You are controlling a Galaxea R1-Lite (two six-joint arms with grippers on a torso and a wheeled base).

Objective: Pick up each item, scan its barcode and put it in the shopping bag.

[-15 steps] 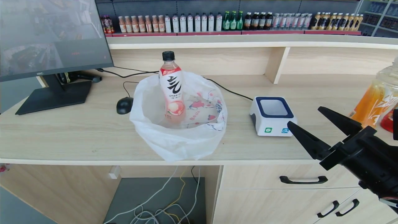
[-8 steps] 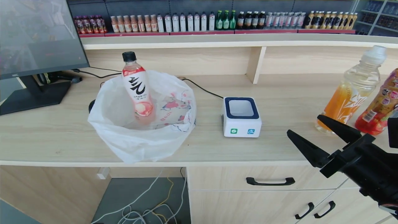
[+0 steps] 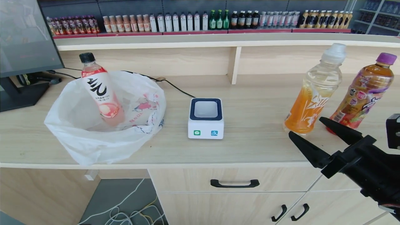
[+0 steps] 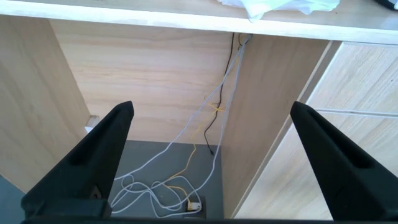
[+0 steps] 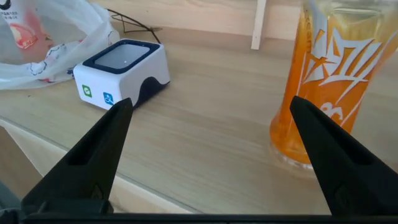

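Three bottles: a pink bottle (image 3: 101,93) leaned in the one shopping bag (image 3: 93,143) at left, while an orange bottle (image 3: 312,93) and a purple-capped bottle (image 3: 364,93) stood together at right. One scanner (image 3: 205,120) sat between, with bare tabletop (image 3: 250,103) around it. The right claw (image 3: 306,126), spread wide, hung at the near edge just before the orange bottle. The left claw (image 4: 211,109) gaped wide below the tabletop.
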